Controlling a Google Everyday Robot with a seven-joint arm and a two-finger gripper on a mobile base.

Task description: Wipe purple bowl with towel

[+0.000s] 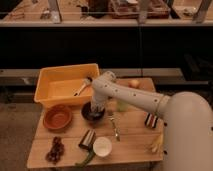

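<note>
The tool hangs at the end of the white arm and is lowered straight into the purple bowl, with much of the bowl's dark inside showing around it. The tool is closed, but whether it has hold of anything, I cannot tell, as the wrist covers it. The purple bowl stands on the bench near its middle, a little toward the left edge and closer to the far edge than the near one.

Just beside the purple bowl on its left sits a shallow brown bowl. Behind both, at the far left corner, a yellow bin holds a pale-handled utensil leaning against its right wall. Toward the near edge lie a metal can on its side and, touching or almost touching it, a white cup standing upright. A dark cluster of grapes lies near the near left corner, and a green stalk-like thing lies at the near edge. A fork lies right of the purple bowl. A round orange fruit rests by the far edge. A small striped packet sits toward the right edge; its markings cannot be read. A yellow item lies beside the robot's white body, which fills the near right corner.

The bench is of light wood. Behind it runs a dark wall with a pale ledge, and above that a counter carrying trays. The floor is grey.
</note>
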